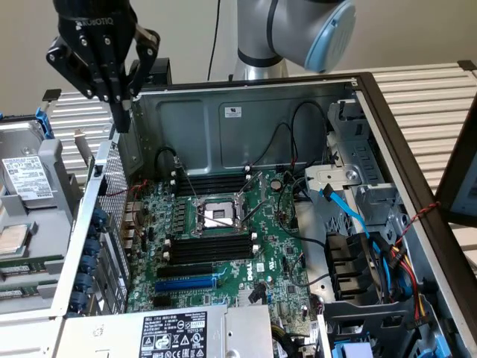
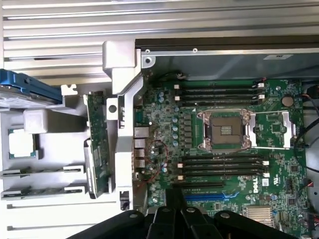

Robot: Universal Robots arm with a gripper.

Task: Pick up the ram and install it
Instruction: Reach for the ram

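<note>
Gripper: we see the gripper [image 1: 120, 123] with its fingers pressed together, holding nothing, tips aimed down above the case wall [image 1: 112, 160] at the exterior view's left.
Ram: we find the ram [image 2: 97, 144] outside the case, just beside that wall, on a pale grey holder [image 2: 60, 149], apart from the gripper.
Ram's axis: its long axis runs crosswise to the case wall, parallel to the black memory slots [image 2: 219, 164].
Ram's tilt: we cannot tell flat from on-edge.
Board: the motherboard [image 2: 164, 114] carries an open CPU socket [image 2: 223, 130] and a blue slot [image 2: 209, 195].
</note>
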